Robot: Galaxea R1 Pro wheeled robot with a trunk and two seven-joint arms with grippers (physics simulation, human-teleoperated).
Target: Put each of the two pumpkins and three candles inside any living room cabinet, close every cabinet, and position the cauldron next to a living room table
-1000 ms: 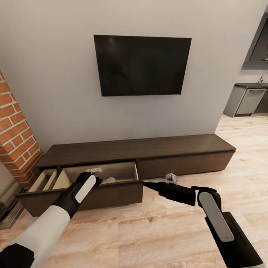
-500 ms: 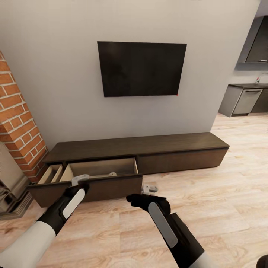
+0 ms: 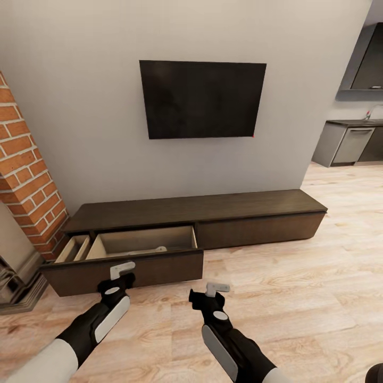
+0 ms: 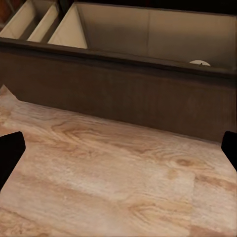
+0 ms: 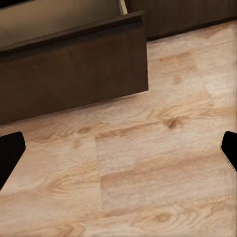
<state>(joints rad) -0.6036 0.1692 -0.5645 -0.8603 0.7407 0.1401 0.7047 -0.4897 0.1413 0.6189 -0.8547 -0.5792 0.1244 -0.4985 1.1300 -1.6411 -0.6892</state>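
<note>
Dark-brown cabinet (image 3: 255, 207), drawer open, unlabelled.

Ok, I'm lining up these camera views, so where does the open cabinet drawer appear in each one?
Head view: open drawer at lower left, pulled out of the cabinet.
Left wrist view: drawer across the upper half.
Right wrist view: drawer at upper left.
Shared landmark: its dark front panel against the wood floor.

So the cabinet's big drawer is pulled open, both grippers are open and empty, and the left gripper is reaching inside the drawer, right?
Not quite: the left gripper is outside the drawer, in front of its dark front panel, as the head view shows. The drawer is open, and both grippers, including the right gripper, are open and empty.
</note>
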